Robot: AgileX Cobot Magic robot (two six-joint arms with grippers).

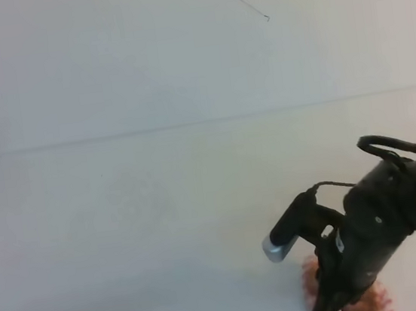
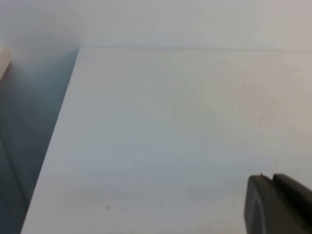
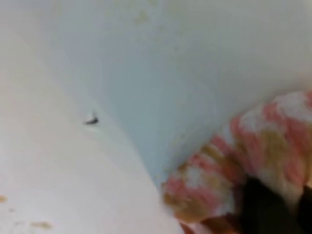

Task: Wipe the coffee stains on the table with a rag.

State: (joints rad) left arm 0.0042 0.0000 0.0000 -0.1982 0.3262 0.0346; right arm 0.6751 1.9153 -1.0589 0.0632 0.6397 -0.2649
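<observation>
Exterior high view: right gripper down at table's front edge, toward right corner, jaws clamped on orange-pink patterned rag, which lies pressed on tabletop beneath it. Right wrist view: rag bunched around dark fingertip, brownish patches on cloth. Left gripper shows only as dark corner; jaw state cannot tell. Coffee stains faintly visible as small brownish specks in right wrist view.
</observation>
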